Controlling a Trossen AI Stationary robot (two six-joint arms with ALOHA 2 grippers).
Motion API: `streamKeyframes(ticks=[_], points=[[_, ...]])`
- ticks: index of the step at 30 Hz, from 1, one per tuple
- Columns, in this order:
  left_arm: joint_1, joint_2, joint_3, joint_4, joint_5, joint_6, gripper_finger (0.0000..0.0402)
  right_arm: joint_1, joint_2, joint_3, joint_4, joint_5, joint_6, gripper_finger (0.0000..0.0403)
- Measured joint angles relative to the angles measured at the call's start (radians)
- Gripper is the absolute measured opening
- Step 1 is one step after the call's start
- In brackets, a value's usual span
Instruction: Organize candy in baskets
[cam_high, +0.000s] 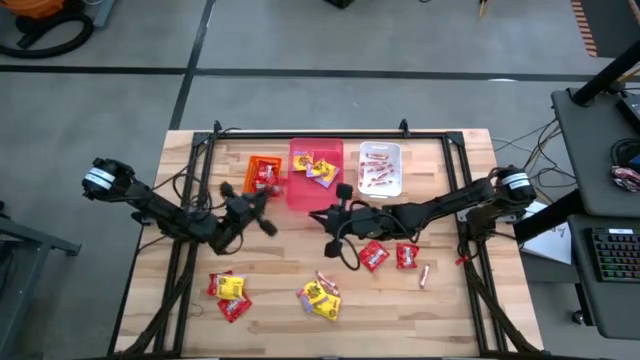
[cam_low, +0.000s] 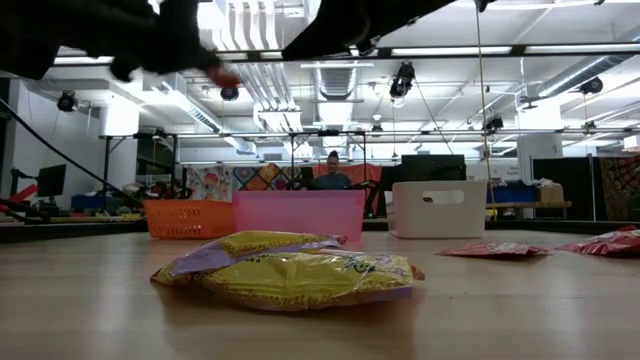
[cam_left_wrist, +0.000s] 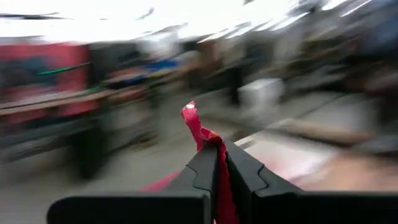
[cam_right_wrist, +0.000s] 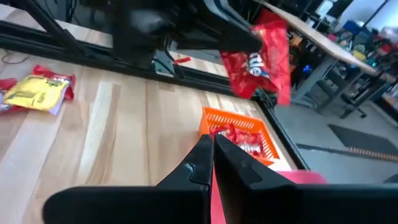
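Observation:
My left gripper hovers by the near side of the orange basket, shut on a red candy packet. The orange basket holds red packets. Beside it stand the pink basket with yellow packets and the white basket with red-and-white sticks. My right gripper is shut just near of the pink basket, pointing toward the orange one. A thin red strip shows in the slit between its fingers; whether that is a held thing I cannot tell. Loose candy lies on the near half of the table. My left gripper pinches the red packet between its two fingers, which reach in about level from the table's left. The packet's crumpled end sticks out past the fingertips. The packet is lifted clear of the table, above the orange basket's height.
Two red packets and a stick lie near of the right arm. Yellow packets lie at the near middle, red and yellow ones at the near left. A black frame runs along the table's far edge.

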Motion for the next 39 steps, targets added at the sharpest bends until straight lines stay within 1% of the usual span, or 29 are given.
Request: streamKeyframes(ticks=[1, 2, 4, 10, 14, 18, 20, 23, 25, 29, 32, 34, 36, 39], points=[[0.001, 0.000, -0.001, -0.025, -0.085, 0.011, 0.0001, 0.000, -0.010, -0.011, -0.003, 0.001, 0.014, 0.0008], [0.006, 0.000, -0.001, -0.054, -0.148, 0.013, 0.0001, 0.000, -0.017, -0.018, -0.003, 0.001, 0.023, 0.0008], [0.020, 0.000, -0.009, -0.087, -0.202, -0.008, 0.0001, 0.000, -0.031, -0.030, -0.003, 0.002, 0.039, 0.0008], [0.106, 0.000, -0.022, -0.117, -0.175, -0.116, 0.0001, -0.005, -0.033, -0.031, -0.003, 0.001, 0.040, 0.0008], [0.180, 0.000, -0.027, -0.135, -0.054, -0.197, 0.0001, -0.005, -0.033, -0.031, -0.005, 0.001, 0.038, 0.0008], [0.256, -0.002, -0.027, -0.233, 0.061, -0.340, 0.0001, -0.005, -0.033, -0.031, -0.011, 0.002, 0.035, 0.0008], [0.297, -0.009, -0.027, -0.307, 0.159, -0.441, 0.0001, -0.005, -0.033, -0.031, -0.020, 0.002, 0.036, 0.0008], [0.368, -0.030, -0.027, -0.434, 0.347, -0.605, 0.0001, -0.005, -0.033, -0.031, -0.021, 0.001, 0.039, 0.0009], [0.408, -0.050, -0.027, -0.521, 0.423, -0.689, 0.0001, -0.005, -0.033, -0.030, -0.024, 0.001, 0.041, 0.0009], [0.474, -0.118, -0.027, -0.716, 0.497, -0.783, 0.0001, -0.005, -0.033, -0.032, -0.031, 0.002, 0.048, 0.0009], [0.537, -0.186, -0.027, -0.881, 0.504, -0.823, 0.0001, -0.005, -0.032, -0.033, -0.050, 0.002, 0.068, 0.0009], [0.588, -0.223, -0.027, -0.962, 0.525, -0.831, 0.0001, -0.005, -0.032, -0.034, -0.051, 0.001, 0.075, 0.0009], [0.648, -0.246, -0.027, -1.016, 0.573, -0.833, 0.0001, -0.005, -0.032, -0.033, -0.049, 0.002, 0.075, 0.0009], [0.738, -0.250, -0.027, -1.019, 0.671, -0.828, 0.0001, -0.005, -0.032, -0.034, -0.049, 0.002, 0.076, 0.0009]])
